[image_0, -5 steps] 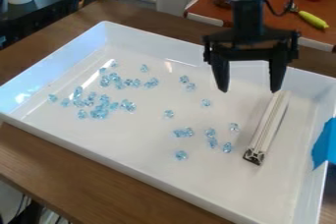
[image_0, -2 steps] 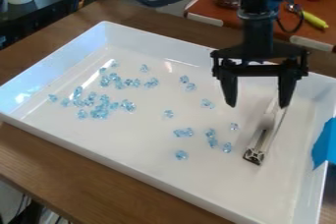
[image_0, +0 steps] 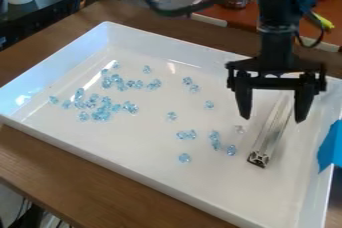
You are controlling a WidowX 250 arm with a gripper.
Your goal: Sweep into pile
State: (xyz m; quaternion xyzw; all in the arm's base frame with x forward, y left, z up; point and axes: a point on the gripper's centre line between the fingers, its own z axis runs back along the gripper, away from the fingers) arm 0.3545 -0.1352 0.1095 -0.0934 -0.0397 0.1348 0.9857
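A brown wooden table [image_0: 73, 177] is topped by a white tray [image_0: 120, 142], set at a slant. Over the picture's right half of the tray, the black gripper [image_0: 272, 120] is held pointing down, its two fingers spread apart with nothing gripped. Beneath it a long pale bar [image_0: 268, 134] is laid on the tray floor, its dark end toward the camera. The tray's right wall is partly covered by a blue piece [image_0: 330, 147]. Clear blue beads [image_0: 101, 114] are scattered left of the bar, most densely at far left.
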